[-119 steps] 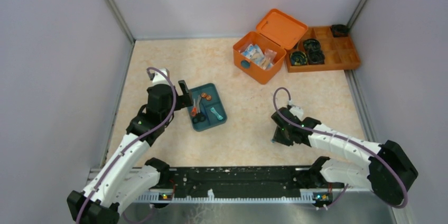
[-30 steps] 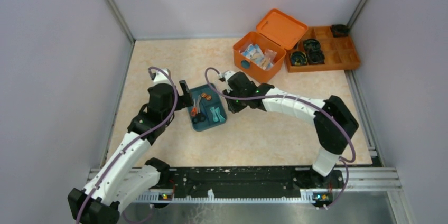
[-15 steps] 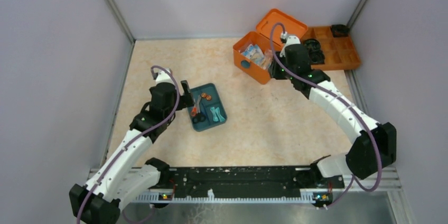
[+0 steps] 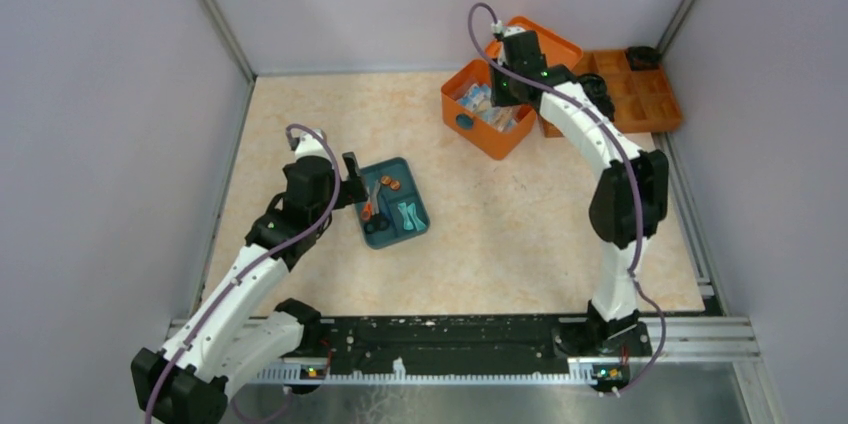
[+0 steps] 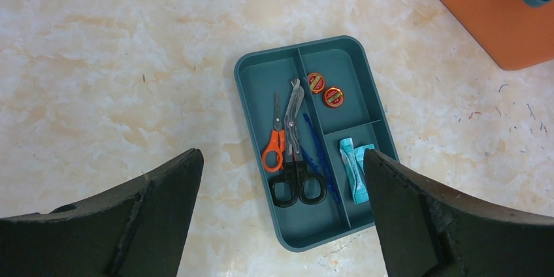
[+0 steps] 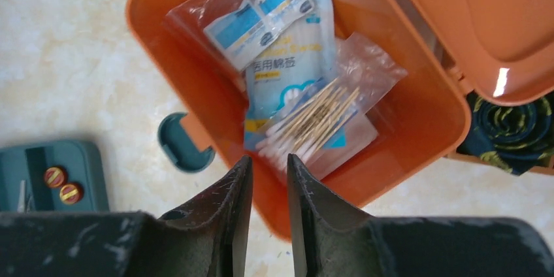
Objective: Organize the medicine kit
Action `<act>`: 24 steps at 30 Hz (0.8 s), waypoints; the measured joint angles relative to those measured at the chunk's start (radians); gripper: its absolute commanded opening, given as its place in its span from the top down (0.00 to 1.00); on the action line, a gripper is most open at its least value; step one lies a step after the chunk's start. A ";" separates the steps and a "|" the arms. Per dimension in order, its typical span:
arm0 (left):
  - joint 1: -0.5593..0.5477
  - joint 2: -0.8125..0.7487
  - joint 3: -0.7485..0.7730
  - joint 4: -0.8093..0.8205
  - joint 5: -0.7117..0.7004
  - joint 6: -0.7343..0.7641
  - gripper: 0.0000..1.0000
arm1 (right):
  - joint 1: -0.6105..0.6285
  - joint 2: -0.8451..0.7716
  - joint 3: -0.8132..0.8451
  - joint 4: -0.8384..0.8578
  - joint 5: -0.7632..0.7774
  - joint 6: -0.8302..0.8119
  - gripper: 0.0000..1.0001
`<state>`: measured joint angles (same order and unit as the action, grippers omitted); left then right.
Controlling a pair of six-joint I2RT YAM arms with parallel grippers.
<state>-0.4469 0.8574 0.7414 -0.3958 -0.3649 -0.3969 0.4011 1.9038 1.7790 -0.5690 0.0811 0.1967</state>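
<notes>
1. The medicine kit (image 4: 478, 132) sits near the far edge of the bench, right of centre. Its lid (image 6: 483, 22) is thrown open toward the far right corner, and its teal-grey latch (image 6: 183, 143) faces the near side.
2. Inside the kit I see a clear bag of cotton swabs (image 6: 313, 117) lying on blue-and-white packets (image 6: 261, 16).
3. The right gripper (image 6: 268, 159) hangs over the open kit. Its fingers are narrow, a slim gap between them, and I see nothing in the gap.
4. The left gripper (image 5: 282, 156) hovers above the teal compartment tray (image 5: 251, 94), left of bench centre, with its jaws spread wide and holding nothing.
5. The long compartment of the tray holds orange-handled scissors (image 5: 274, 140) and black-handled shears (image 5: 294, 159). Two red round tins (image 5: 325, 89) and teal packets (image 5: 356, 169) lie in the smaller compartments.
6. A flat orange divided tray (image 4: 650, 109) lies in the far right corner, just beside the kit. Its black items (image 4: 640, 56) are too small to identify.
</notes>
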 measured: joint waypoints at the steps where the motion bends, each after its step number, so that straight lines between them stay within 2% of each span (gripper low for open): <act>1: 0.000 0.000 0.000 0.000 0.000 0.001 0.01 | -0.006 0.034 0.045 -0.022 0.000 -0.019 0.78; 6: 0.000 0.001 0.000 0.000 0.000 0.002 0.01 | -0.037 0.215 0.303 -0.180 0.001 -0.103 0.86; 9: 0.000 0.002 0.000 0.000 0.000 0.002 0.01 | -0.045 0.288 0.387 -0.262 -0.003 -0.136 0.92; 12: 0.000 0.006 0.000 0.001 0.001 0.002 0.01 | -0.046 0.306 0.388 -0.336 -0.023 -0.145 1.00; 16: 0.000 0.014 0.000 0.002 0.007 0.002 0.01 | -0.045 0.303 0.368 -0.375 -0.049 -0.143 1.00; 24: 0.005 0.019 0.000 0.008 0.015 0.002 0.01 | -0.043 0.261 0.208 -0.391 -0.105 -0.123 1.00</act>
<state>-0.4423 0.8764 0.7410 -0.3878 -0.3496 -0.3946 0.3580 2.1643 1.9865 -0.9600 -0.0235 0.0738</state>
